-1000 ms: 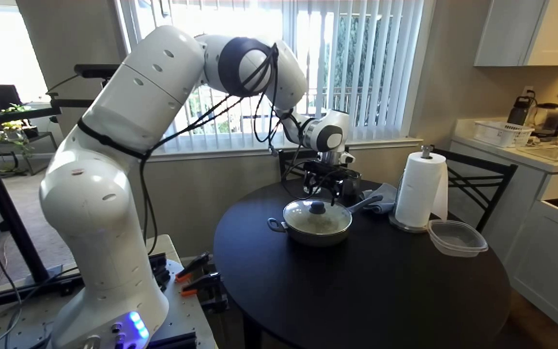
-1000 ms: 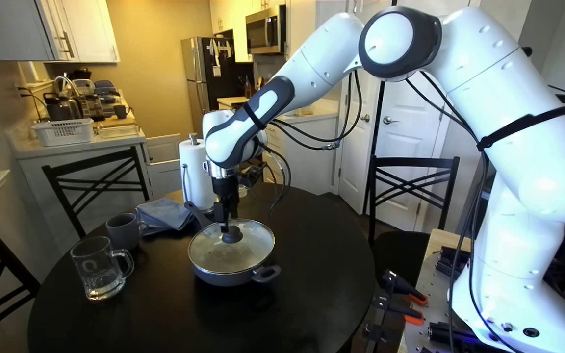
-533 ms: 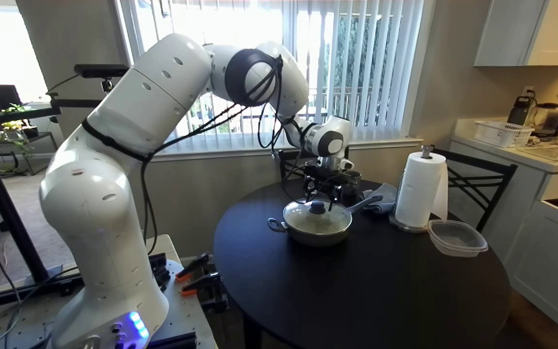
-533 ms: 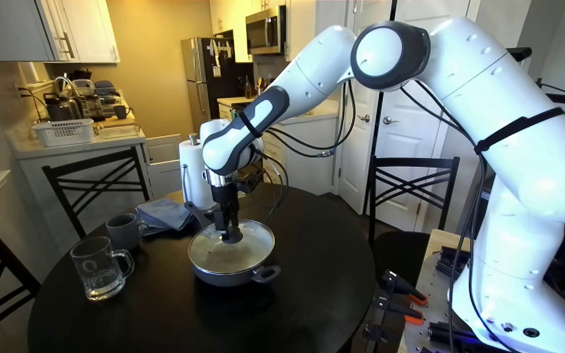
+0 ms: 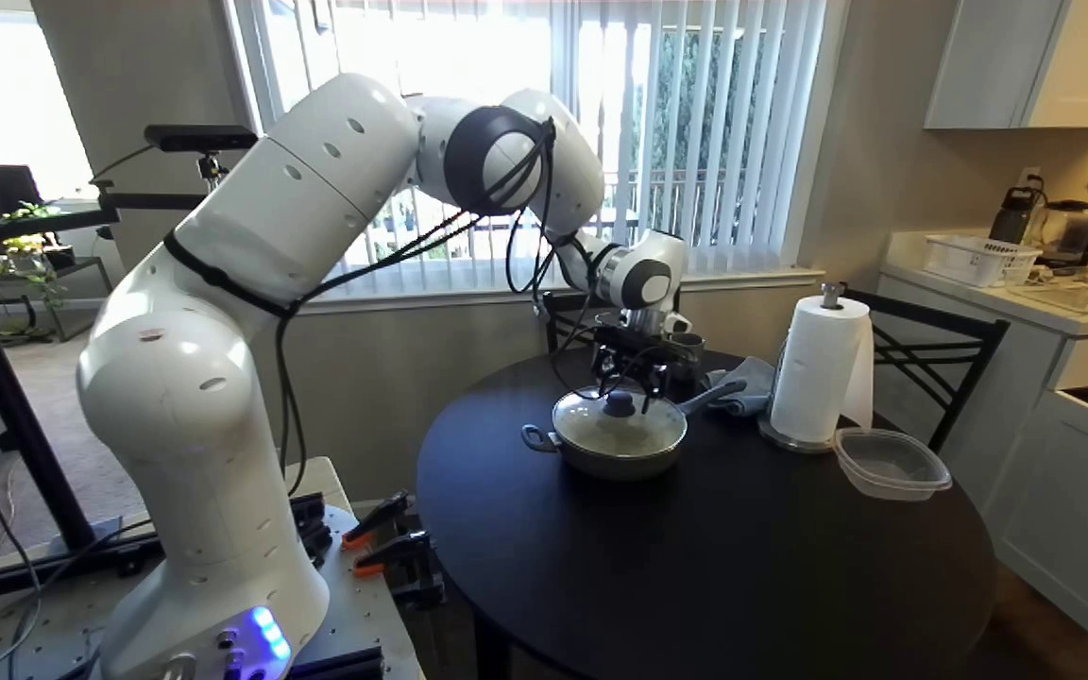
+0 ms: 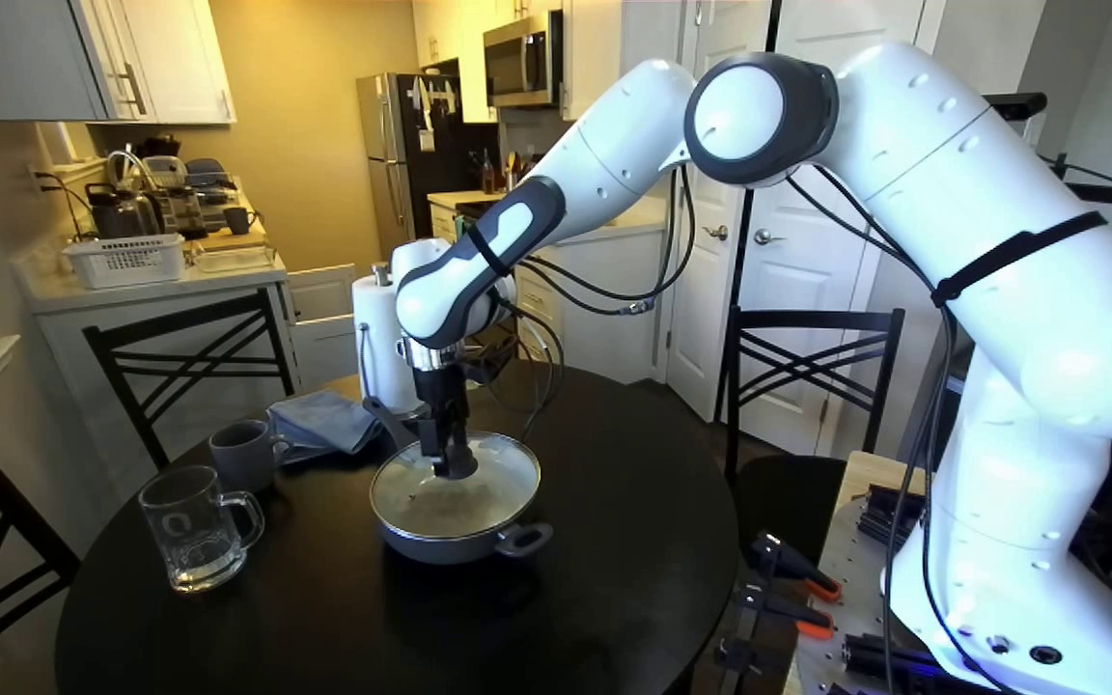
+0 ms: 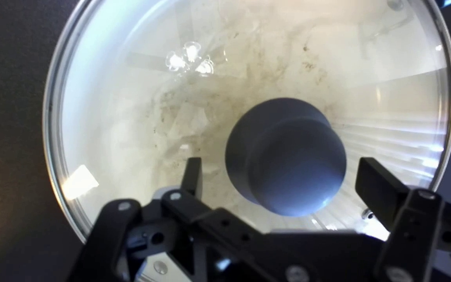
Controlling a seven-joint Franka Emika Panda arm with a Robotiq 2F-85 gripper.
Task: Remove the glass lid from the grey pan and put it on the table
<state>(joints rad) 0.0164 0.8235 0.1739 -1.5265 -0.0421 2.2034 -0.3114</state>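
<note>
The glass lid (image 5: 601, 430) lies on the grey pan (image 5: 621, 468), its dark knob pointing up. The lid (image 6: 479, 502) and pan (image 6: 445, 552) also show in an exterior view, on the black table (image 6: 614, 502). My gripper (image 6: 445, 461) points down over the lid, at the knob. In the wrist view my gripper (image 7: 282, 168) is open, one finger on each side of the dark knob (image 7: 298, 168), with a visible gap on both sides. The lid's glass (image 7: 139, 117) fills most of that view. The fingers partly hide the knob in an exterior view.
A glass mug (image 6: 194, 531), a grey mug (image 6: 245, 456) and a blue cloth (image 6: 324, 422) stand near the pan. The pan's long handle (image 5: 714, 395) points toward the cloth. A paper towel roll (image 5: 818, 373) and a clear plastic container (image 5: 889, 463) are on the table.
The arm and gripper have moved down toward the lid, and the fingertips now sit lower, beside the knob. The lid and pan have not moved.
</note>
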